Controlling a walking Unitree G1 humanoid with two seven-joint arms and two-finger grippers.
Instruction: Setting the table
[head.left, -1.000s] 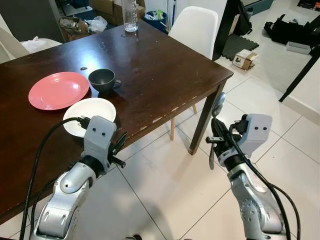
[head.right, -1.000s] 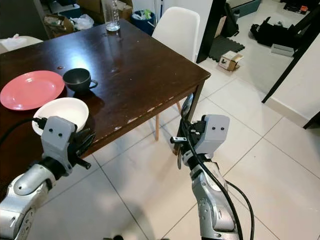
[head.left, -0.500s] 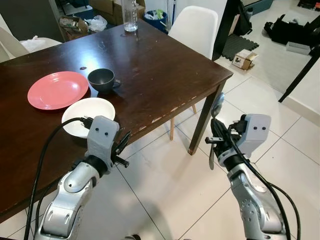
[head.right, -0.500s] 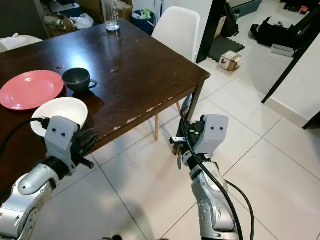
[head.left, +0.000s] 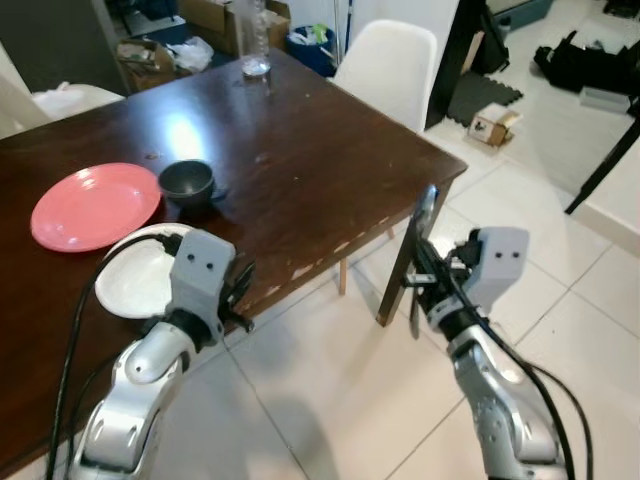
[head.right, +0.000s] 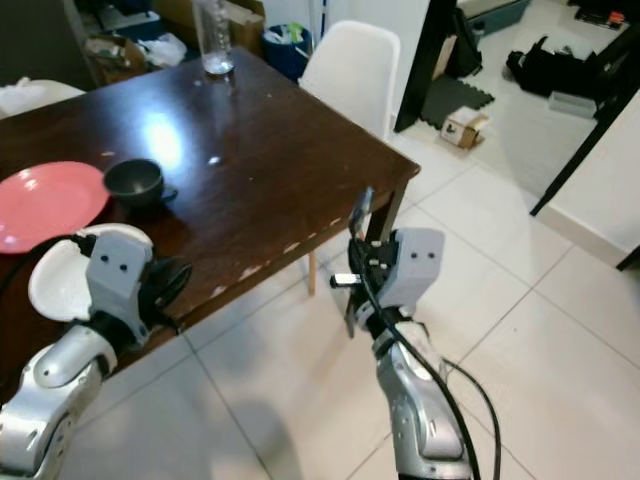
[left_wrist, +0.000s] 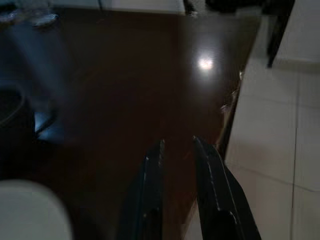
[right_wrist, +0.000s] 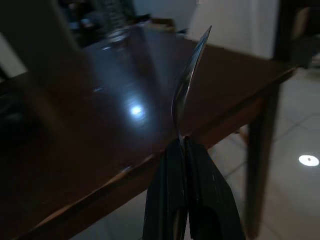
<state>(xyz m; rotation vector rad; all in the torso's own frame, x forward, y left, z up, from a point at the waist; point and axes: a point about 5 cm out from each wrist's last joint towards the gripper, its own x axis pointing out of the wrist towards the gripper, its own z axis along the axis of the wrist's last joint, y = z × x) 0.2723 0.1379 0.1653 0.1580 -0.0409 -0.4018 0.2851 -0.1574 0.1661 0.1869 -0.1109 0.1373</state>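
Note:
A dark wooden table (head.left: 320, 150) carries a pink plate (head.left: 90, 205), a dark cup (head.left: 186, 180) and a white bowl (head.left: 130, 285) near its front edge. My right gripper (head.left: 415, 290) hangs just off the table's near right corner, shut on a metal spoon (head.left: 424, 215) that stands upright with its bowl upward. In the right wrist view the spoon (right_wrist: 187, 85) rises from the closed fingers (right_wrist: 167, 200) toward the tabletop. My left gripper (head.left: 240, 295) hovers at the front edge beside the white bowl, fingers (left_wrist: 212, 190) a little apart with nothing between them.
A white chair (head.left: 392, 62) stands at the table's far right side, and a clear bottle (head.left: 254, 48) sits at the far edge. A small cardboard box (head.left: 490, 125) and black bags (head.left: 590, 60) lie on the tiled floor to the right. Clutter lines the back wall.
The camera has shifted, so the table sits differently in view. My right gripper has carried the spoon a little way at about the same height. The left gripper stays by the white bowl.

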